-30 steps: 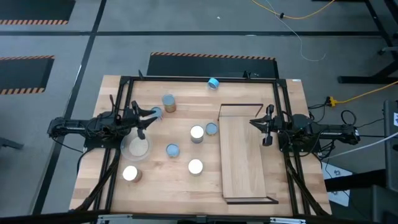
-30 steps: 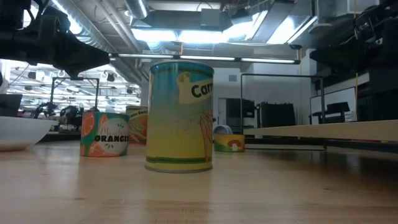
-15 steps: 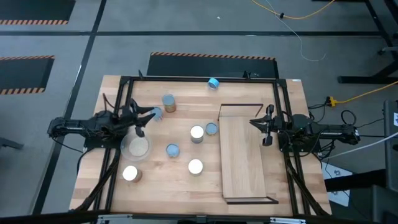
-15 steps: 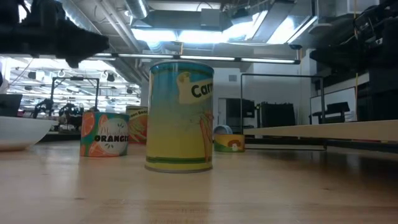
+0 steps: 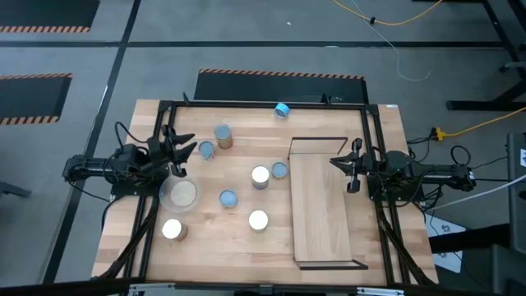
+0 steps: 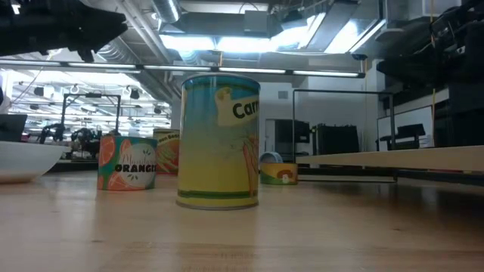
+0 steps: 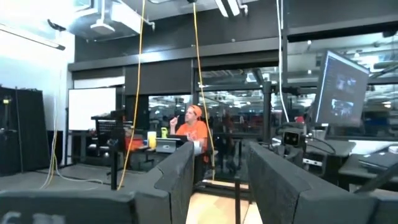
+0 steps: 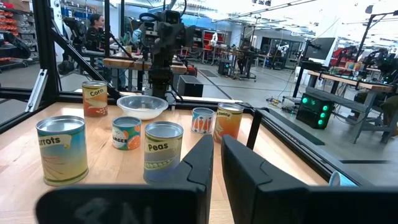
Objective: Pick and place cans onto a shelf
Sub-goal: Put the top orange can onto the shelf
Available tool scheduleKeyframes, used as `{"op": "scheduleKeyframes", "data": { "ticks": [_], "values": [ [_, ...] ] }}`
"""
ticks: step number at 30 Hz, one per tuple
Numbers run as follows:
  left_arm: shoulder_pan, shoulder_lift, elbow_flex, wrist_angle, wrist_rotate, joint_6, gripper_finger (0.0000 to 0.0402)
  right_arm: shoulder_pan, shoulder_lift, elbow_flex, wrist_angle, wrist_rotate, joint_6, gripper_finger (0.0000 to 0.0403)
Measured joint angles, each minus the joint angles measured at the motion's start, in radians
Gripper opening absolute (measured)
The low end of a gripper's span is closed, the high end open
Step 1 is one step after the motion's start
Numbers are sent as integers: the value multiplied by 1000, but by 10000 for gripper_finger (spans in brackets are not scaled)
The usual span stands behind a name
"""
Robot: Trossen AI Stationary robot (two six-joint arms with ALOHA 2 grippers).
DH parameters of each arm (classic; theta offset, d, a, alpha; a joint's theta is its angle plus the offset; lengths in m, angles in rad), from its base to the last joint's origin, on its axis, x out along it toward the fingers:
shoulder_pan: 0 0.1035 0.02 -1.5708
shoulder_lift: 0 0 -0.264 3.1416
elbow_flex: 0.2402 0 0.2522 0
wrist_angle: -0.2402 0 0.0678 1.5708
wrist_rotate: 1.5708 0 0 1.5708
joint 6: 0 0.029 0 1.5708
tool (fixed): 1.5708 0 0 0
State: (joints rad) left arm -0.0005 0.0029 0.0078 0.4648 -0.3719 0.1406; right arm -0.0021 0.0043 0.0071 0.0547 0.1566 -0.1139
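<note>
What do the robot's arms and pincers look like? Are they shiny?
Both arms are dark, nearly black and matte, built of jointed segments with thin black cables looping along them. The left pincer ends in two slim, pointed black fingers. The right pincer has the same pair; up close its fingers look flat, wide and dark, with some blurred pale lettering visible.

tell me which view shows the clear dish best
The high view: it shows the whole round dish from above, just beside the left pincer. The right wrist view shows it side-on behind the cans. The low view catches only its edge. The left wrist view misses it.
</note>
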Motion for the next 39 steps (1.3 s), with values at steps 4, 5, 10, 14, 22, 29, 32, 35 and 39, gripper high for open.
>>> {"op": "scheduleKeyframes", "data": {
  "ticks": [4, 5, 10, 14, 22, 29, 32, 35, 39],
  "values": [
    [0, 0, 0, 0, 43, 1, 143, 0, 0, 0, 0, 0, 0, 39],
    [0, 0, 0, 0, 58, 1, 146, 0, 0, 0, 0, 0, 0, 39],
    [0, 0, 0, 0, 86, -3, 172, 0, 0, 0, 0, 0, 0, 39],
    [0, 0, 0, 0, 75, -4, 192, 0, 0, 0, 0, 0, 0, 39],
    [0, 0, 0, 0, 75, -4, 228, 0, 0, 0, 0, 0, 0, 39],
    [0, 0, 0, 0, 63, -10, 251, 0, 0, 0, 0, 0, 0, 39],
    [0, 0, 0, 0, 25, -36, 252, 0, 0, 0, 0, 0, 0, 39],
    [0, 0, 0, 1, -26, -71, 251, 0, 0, 0, 0, 0, 0, 39],
    [0, 0, 0, 7, -57, -87, 249, 0, 0, 0, 0, 0, 0, 39]
  ]
}}
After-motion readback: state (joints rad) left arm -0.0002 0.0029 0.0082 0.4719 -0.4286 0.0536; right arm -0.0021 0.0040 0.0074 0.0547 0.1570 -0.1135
